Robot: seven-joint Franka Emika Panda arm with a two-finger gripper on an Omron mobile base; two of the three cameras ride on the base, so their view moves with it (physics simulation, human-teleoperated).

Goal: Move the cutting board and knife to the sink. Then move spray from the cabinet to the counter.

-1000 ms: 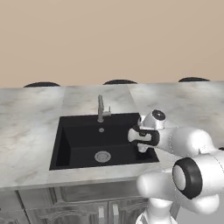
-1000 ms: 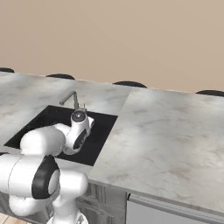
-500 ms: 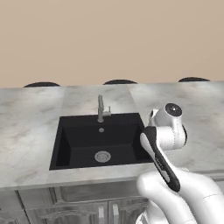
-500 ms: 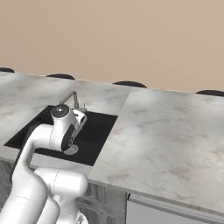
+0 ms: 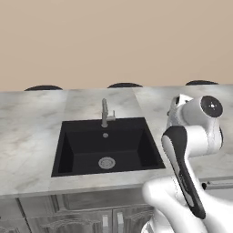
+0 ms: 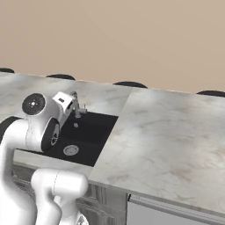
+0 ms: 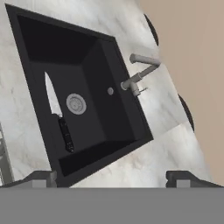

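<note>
The arm [image 5: 191, 150] is glossy white, built of fat rounded links. A black strip runs down one link's side, and the wrist joint ends in a dark round cap with a small pale centre mark. The base [image 6: 59, 186] is a smooth white dome. Two small dark grey fingertips [image 7: 41, 178] have squared ends.

The marbled surface [image 6: 171, 132] lies bare and open to the right of the black sink [image 5: 106, 146], whose basin holds a knife [image 7: 57, 114] flat along one side near the drain [image 7: 76, 104], while the tap [image 5: 105, 113] stands upright at its back rim.
</note>
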